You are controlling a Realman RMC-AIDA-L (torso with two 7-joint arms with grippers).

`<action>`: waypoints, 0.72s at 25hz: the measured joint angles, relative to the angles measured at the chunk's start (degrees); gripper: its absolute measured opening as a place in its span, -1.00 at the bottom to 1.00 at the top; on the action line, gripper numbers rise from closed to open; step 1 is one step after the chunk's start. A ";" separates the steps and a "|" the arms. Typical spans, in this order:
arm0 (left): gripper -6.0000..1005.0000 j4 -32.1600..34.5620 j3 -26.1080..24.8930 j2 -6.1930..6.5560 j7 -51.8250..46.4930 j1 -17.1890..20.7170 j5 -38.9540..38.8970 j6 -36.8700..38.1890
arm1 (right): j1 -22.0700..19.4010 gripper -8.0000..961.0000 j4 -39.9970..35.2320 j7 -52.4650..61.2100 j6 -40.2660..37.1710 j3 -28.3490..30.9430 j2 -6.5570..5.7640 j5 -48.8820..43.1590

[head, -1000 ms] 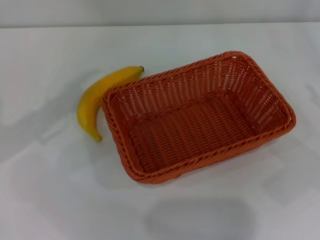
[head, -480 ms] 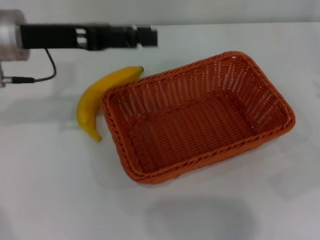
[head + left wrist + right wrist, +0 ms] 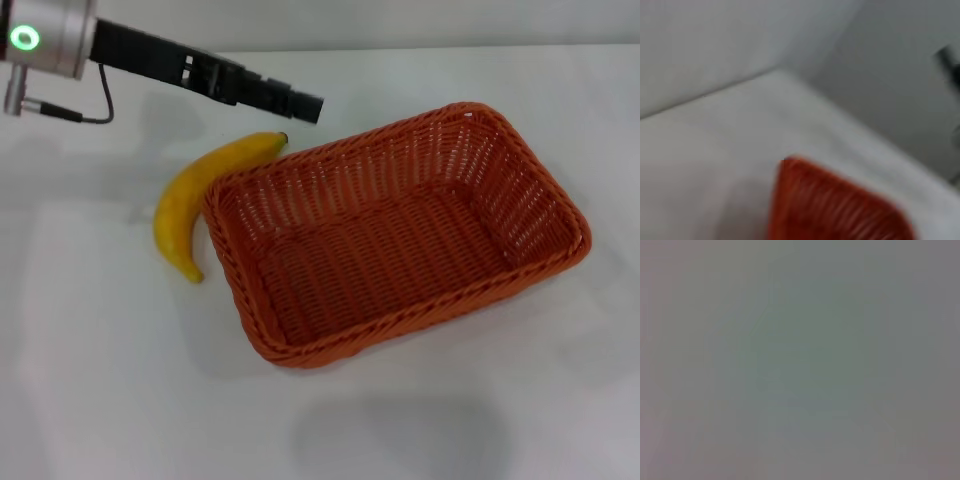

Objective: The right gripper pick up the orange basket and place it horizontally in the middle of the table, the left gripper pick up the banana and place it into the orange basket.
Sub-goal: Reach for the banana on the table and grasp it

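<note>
basket: we see the rectangular orange woven basket point(image 3: 400, 235) sitting open side up near the middle of the plain white table point(image 3: 100, 400), long axis running from near-left to far-right, so a bit skewed. One corner of it shows in the left wrist view point(image 3: 830, 200).
banana: the curved yellow banana point(image 3: 200, 195) lies on the table against the basket's left end, touching or almost touching the rim, dark stem tip pointing far-right toward the claw.
left gripper: the black-fingered left gripper point(image 3: 310, 106) on its silver wrist with the green ring light reaches in from the far left, tip above and just beyond the banana's stem end. Fingers look pressed together, holding nothing.
right gripper: not in the head view; its wrist view shows nothing usable.
key relation: the banana lies nearer to us and to the left of the claw tip. We judge the left arm must pull back and drop, then close across the banana's short axis.
</note>
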 joint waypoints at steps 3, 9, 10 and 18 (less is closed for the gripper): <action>0.71 3.56 -0.07 0.23 -7.76 -1.83 10.57 -6.08 | -0.06 0.78 0.00 -0.04 0.96 0.52 0.04 0.02; 0.71 20.93 -17.13 -1.94 -27.97 3.07 45.11 -15.40 | 0.11 0.78 0.00 0.07 3.36 0.61 0.22 0.02; 0.71 25.47 -21.20 -3.19 -30.30 4.87 51.42 -15.24 | 0.21 0.78 -0.01 0.08 3.77 0.61 0.33 0.03; 0.71 47.93 -46.43 -15.68 -33.35 10.40 84.26 -3.52 | 0.74 0.78 0.00 0.13 6.02 0.58 0.63 0.02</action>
